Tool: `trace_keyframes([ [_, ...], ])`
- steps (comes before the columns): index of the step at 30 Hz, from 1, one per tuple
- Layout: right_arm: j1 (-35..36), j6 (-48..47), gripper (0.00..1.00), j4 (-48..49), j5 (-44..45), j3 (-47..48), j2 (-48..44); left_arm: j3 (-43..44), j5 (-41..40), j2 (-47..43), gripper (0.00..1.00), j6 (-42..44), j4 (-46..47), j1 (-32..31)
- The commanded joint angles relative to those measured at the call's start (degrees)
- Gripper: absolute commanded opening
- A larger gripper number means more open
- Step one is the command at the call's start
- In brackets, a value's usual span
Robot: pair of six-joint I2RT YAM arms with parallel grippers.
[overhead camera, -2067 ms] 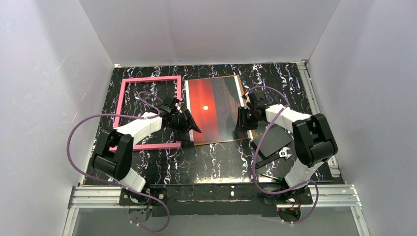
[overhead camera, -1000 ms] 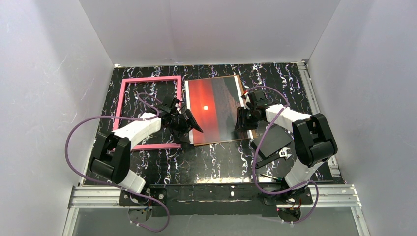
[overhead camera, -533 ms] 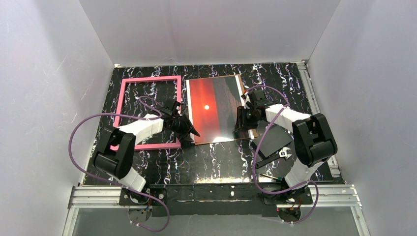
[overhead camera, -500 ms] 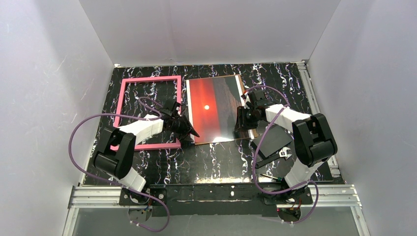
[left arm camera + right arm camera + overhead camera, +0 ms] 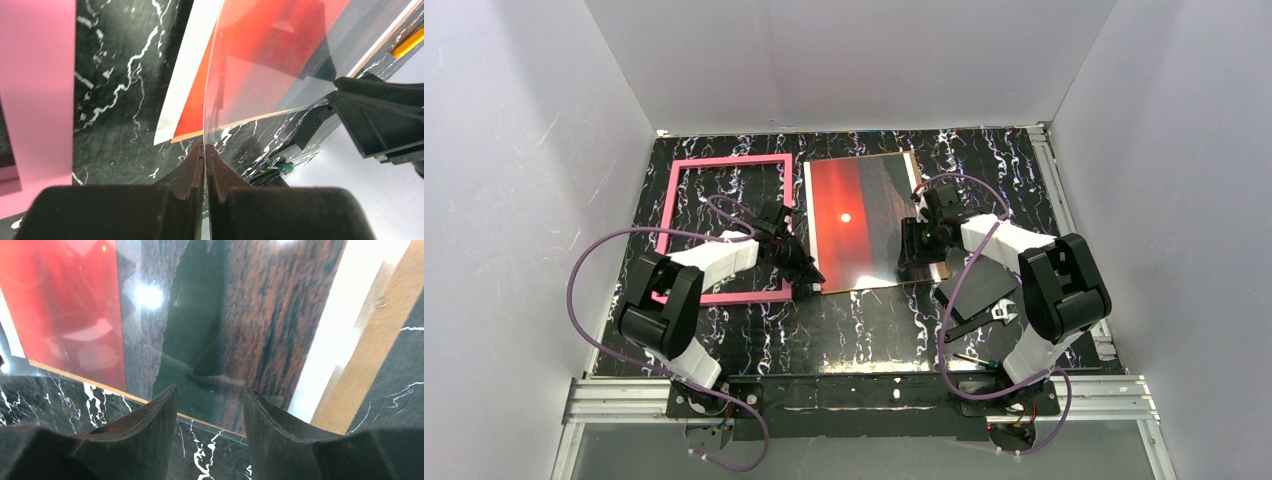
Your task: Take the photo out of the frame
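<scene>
Black marbled table point(image 5: 864, 318) bears the photo point(image 5: 864, 230) — left gripper point(image 5: 204, 150) pinching its clear cover point(image 5: 260, 75), right gripper point(image 5: 210, 390) spread above.

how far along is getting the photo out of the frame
Done: the frame lies empty, left of the photo. In hand: left jaws shut on the clear pane covering it, edge raised; right jaws open over it. Left: clear the pane and lift the photo off its backing board.
</scene>
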Motion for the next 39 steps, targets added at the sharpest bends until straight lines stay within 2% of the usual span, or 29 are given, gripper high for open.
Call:
trace_keyframes([
  [1, 0.80, -1.50, 0.59, -1.11, 3.16, -1.47, -3.07, 3.94, 3.19, 4.57, 0.00, 0.68, -4.92, -0.27],
  [4, 0.79, -1.46, 0.59, -1.78, 2.60, -0.64, -3.75, 4.43, 4.58, 7.41, 0.00, -0.78, -3.40, -0.36],
  [7, 0.84, -1.45, 0.59, -2.06, 2.05, -0.30, -3.85, 4.55, 4.95, 7.87, 0.09, -0.34, -3.82, -0.36],
  [10, 0.82, -1.45, 0.59, -1.96, 1.78, -0.28, -3.43, 4.09, 4.97, 7.59, 0.10, 0.37, -3.97, -0.36],
  [13, 0.85, -1.20, 0.59, -2.21, 1.57, 0.07, -2.93, 4.04, 4.95, 7.34, 0.00, 1.00, -3.99, -0.45],
  [19, 0.80, -1.30, 0.59, -2.62, 2.55, -0.29, -5.20, 4.63, 5.23, 5.01, 0.00, 0.43, -3.11, -0.97],
  [26, 0.78, 0.22, 0.59, -2.37, 2.92, -0.96, -9.76, 3.00, 5.46, 2.72, 0.00, -6.15, 4.95, -1.17],
  [38, 0.82, 0.42, 0.60, -3.85, 3.43, -0.05, -11.28, 2.31, 7.23, 9.91, 0.00, -7.10, 4.73, -1.41],
  [39, 0.82, 0.39, 0.60, -3.74, 3.36, -0.22, -11.15, 2.26, 7.36, 9.99, 0.04, -6.54, 4.31, -1.41],
])
